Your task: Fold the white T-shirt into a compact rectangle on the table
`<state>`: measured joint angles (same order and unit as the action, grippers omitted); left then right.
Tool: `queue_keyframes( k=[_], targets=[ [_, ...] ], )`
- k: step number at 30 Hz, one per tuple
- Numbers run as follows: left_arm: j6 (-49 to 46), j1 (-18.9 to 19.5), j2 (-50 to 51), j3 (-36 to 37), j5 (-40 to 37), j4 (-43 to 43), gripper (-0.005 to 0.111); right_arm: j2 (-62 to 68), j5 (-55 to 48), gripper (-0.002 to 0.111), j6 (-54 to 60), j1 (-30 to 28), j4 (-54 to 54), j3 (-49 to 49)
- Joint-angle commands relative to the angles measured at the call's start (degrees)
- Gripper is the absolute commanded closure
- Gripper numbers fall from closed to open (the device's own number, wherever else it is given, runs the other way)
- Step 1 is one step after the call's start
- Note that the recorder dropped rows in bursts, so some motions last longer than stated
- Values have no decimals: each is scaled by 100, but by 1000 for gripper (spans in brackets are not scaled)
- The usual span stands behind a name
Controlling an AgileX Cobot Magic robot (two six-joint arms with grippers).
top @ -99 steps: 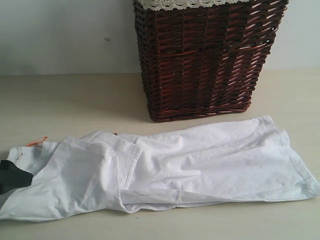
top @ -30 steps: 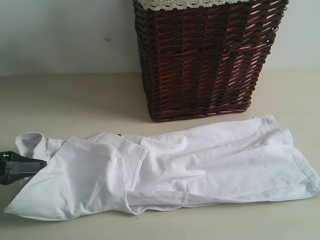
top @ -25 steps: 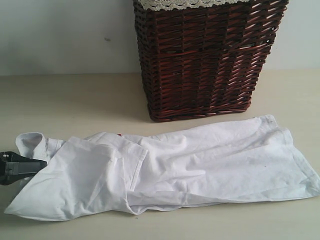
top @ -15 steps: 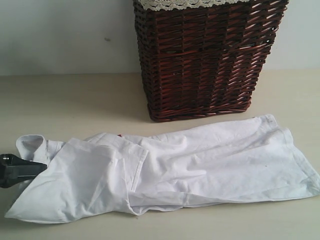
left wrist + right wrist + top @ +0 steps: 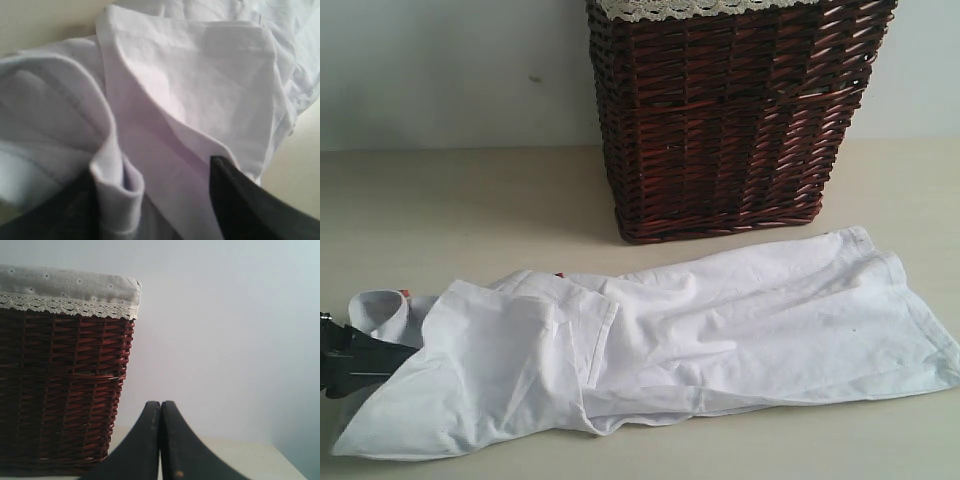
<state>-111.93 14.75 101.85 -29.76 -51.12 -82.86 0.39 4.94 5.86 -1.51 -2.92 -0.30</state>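
Observation:
The white T-shirt [image 5: 720, 320] lies folded lengthwise across the table [image 5: 470, 210], with its collar end at the left and its hem at the right. A bit of orange tag [image 5: 404, 293] peeks out by the collar. At the shirt's left end my left gripper [image 5: 375, 358] reaches in under the top layer. In the left wrist view that gripper [image 5: 150, 167] is open, and a rolled fold of the shirt [image 5: 200, 85] lies loose between its black fingers [image 5: 240, 200]. My right gripper [image 5: 160, 404] is shut and empty, out of the exterior view, well clear of the shirt.
A tall dark brown wicker basket [image 5: 730, 120] with a lace-trimmed liner stands at the back, just behind the shirt's middle. The right wrist view shows it [image 5: 55, 390] against a pale wall. Bare table lies left of the basket and along the front edge.
My left gripper has closed partway and risen slightly. The shirt's left end has bunched up slightly. The right gripper has stayed shut.

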Motion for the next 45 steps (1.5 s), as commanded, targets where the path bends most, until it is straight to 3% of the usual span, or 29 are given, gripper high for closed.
queue_keyframes(
  k=[1, 10, 17, 26, 35, 41, 45],
  targets=[
    [-30, 6, 6, 25, -48, 12, 34, -39, 39, 108, -3, -31, 6, 30],
    [79, 6, 6, 25, -50, -10, 31, -39, 39, 108, -3, -31, 6, 30],
    [784, 6, 6, 25, 74, -1142, 31, -39, 39, 108, -3, -31, 6, 30],
    [922, 6, 144, 25, 175, -973, 31, -39, 39, 108, -3, -31, 6, 30],
    [853, 16, 110, -159, 2080, -1131, 31, -39, 39, 108, -3, -31, 6, 30],
    [888, 16, 20, -261, 1788, -1120, 31, -39, 39, 108, -3, -31, 6, 30],
    [888, 16, -244, -442, 851, -1097, 31, -39, 39, 108, -3, -31, 6, 30]
  ],
)
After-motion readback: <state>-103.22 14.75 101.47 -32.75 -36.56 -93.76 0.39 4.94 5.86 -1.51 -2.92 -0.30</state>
